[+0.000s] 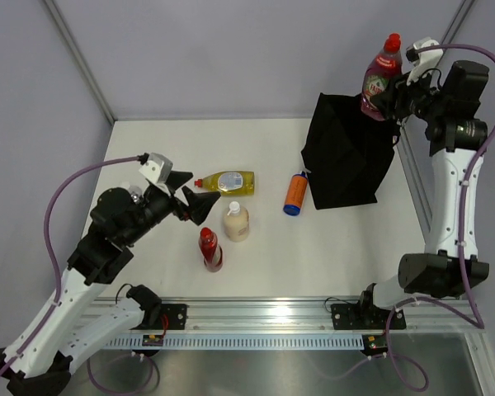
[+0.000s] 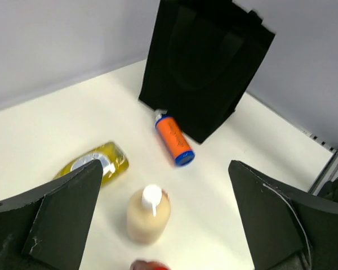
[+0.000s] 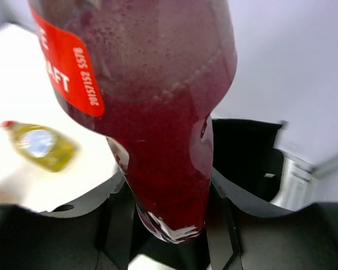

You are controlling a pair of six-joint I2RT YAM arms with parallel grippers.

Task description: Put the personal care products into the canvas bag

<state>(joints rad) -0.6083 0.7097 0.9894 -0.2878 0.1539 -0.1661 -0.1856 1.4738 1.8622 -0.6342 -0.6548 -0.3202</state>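
My right gripper (image 1: 389,97) is shut on a large dark red bottle (image 1: 382,74) and holds it upright in the air above the open top of the black canvas bag (image 1: 346,157). In the right wrist view the bottle (image 3: 158,112) fills the space between the fingers of the gripper (image 3: 168,197), with the bag's mouth (image 3: 245,154) behind it. My left gripper (image 1: 188,198) hangs open and empty over the table. Between its fingers (image 2: 62,214) I see the upright cream bottle (image 2: 148,216). The yellow bottle (image 1: 228,181), orange bottle (image 1: 295,193) and small red bottle (image 1: 210,250) lie around it.
The bag stands at the table's back right, close to the right-hand frame rail (image 1: 417,190). The orange bottle (image 2: 174,139) lies just to the left of the bag (image 2: 205,62). Grey walls close off the back and sides.
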